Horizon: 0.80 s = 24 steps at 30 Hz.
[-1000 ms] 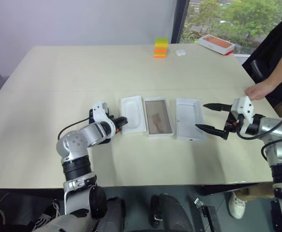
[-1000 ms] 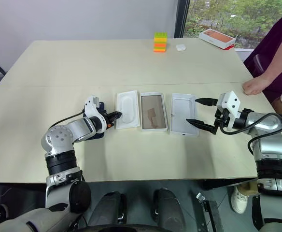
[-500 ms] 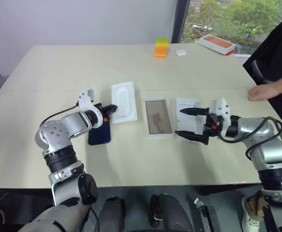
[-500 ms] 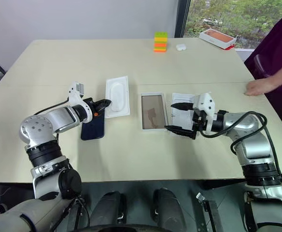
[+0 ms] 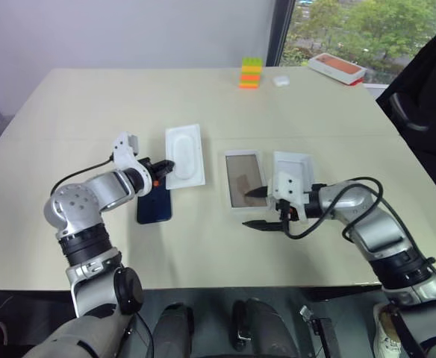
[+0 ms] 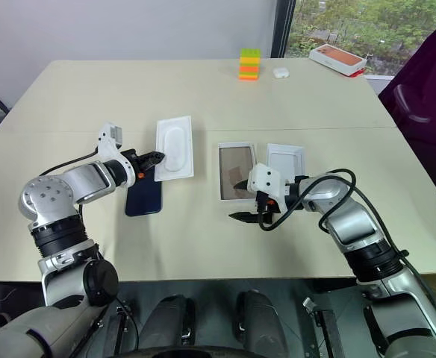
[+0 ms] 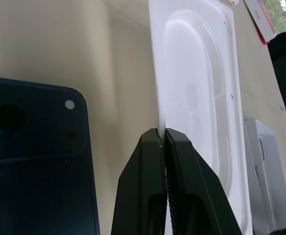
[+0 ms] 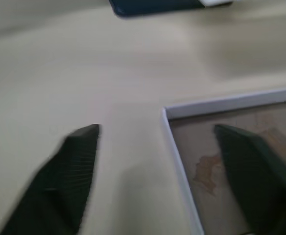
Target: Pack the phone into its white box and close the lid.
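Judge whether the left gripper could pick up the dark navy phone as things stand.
Probably not: the left gripper is shut on the white moulded insert. The dark navy phone lies uncovered beside it.

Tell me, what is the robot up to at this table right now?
It is partway through packing a phone. The left gripper is shut on the edge of the white insert, held clear beside the navy-blue phone, which lies flat on the table. The right gripper, fingers apart, straddles the near corner of the white box. The lid lies beside the box, not yet on.
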### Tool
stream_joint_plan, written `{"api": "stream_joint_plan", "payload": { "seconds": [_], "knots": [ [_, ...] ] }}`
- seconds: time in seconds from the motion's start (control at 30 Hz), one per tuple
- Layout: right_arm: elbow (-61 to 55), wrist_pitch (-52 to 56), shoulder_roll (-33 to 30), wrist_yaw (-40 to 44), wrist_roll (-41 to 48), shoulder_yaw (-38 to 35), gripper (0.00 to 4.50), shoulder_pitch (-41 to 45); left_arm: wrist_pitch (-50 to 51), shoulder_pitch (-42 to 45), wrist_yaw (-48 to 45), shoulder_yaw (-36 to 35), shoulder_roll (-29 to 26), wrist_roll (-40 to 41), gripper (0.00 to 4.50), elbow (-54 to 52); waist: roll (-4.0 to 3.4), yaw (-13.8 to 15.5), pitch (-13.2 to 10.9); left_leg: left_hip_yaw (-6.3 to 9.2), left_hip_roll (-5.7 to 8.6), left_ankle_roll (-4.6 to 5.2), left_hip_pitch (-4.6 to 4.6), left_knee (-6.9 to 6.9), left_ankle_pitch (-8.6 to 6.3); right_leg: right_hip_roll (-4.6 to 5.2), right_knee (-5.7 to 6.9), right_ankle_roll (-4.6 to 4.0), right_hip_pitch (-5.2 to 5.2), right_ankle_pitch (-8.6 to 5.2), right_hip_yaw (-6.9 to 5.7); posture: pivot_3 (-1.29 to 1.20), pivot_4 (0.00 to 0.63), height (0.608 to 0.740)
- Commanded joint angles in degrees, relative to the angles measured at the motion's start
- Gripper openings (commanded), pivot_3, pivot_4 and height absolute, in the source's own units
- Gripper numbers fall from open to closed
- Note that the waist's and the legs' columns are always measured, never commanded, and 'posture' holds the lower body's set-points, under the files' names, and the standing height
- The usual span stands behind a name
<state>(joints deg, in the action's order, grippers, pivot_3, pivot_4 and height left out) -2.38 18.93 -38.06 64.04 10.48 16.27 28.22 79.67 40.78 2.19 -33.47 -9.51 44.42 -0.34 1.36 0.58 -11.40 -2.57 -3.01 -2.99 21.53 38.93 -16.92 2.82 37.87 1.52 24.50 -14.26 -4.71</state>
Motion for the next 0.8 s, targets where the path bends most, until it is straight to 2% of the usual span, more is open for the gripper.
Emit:
{"api": "stream_joint_plan", "payload": {
  "seconds": [0.03,0.13,0.27,0.6,0.8],
  "knots": [
    [1.89,-2.34,0.64,0.31,-2.48,1.4,1.62,1.58,-0.37,0.06,-0.05,0.16,0.02,0.67,0.0,-2.33,0.0,-0.01,0.0,-0.01,0.0,0.0,0.0,0.0,0.0,0.0,-0.01,0.0,0.0,0.0,0.0,0.0,0.15,0.74],
    [4.55,-2.96,1.34,0.14,-4.18,2.2,0.05,2.27,-0.31,-0.1,0.08,0.25,-0.1,0.58,0.0,-2.67,0.02,-0.06,0.0,-0.03,0.0,0.0,0.0,0.0,0.0,0.02,-0.02,0.0,0.0,0.0,0.01,0.0,0.15,0.74],
    [7.7,-5.3,1.94,-1.3,-7.25,2.9,0.05,3.24,0.06,-0.21,0.53,-0.1,0.39,0.84,0.0,-3.19,0.03,-0.09,0.01,-0.01,0.0,0.0,-0.02,0.0,0.0,0.0,-0.01,0.0,0.0,0.0,0.0,0.0,0.15,0.74],
    [7.58,-5.69,2.13,0.08,-7.15,2.67,0.05,3.4,-0.63,-0.16,0.87,0.03,1.17,0.64,0.0,-2.88,0.04,-0.16,0.02,-0.01,0.0,-0.01,-0.03,0.01,0.01,0.01,0.0,0.0,-0.01,0.0,0.0,0.0,0.15,0.74],
    [9.53,-7.33,1.67,-0.4,-10.37,4.02,0.05,3.12,-0.87,0.04,1.45,0.43,2.18,0.47,0.0,-2.77,0.05,-0.14,0.02,-0.02,0.0,-0.01,-0.03,0.01,0.01,0.02,0.0,0.0,-0.02,0.0,0.0,0.0,0.15,0.74]
  ]
}}
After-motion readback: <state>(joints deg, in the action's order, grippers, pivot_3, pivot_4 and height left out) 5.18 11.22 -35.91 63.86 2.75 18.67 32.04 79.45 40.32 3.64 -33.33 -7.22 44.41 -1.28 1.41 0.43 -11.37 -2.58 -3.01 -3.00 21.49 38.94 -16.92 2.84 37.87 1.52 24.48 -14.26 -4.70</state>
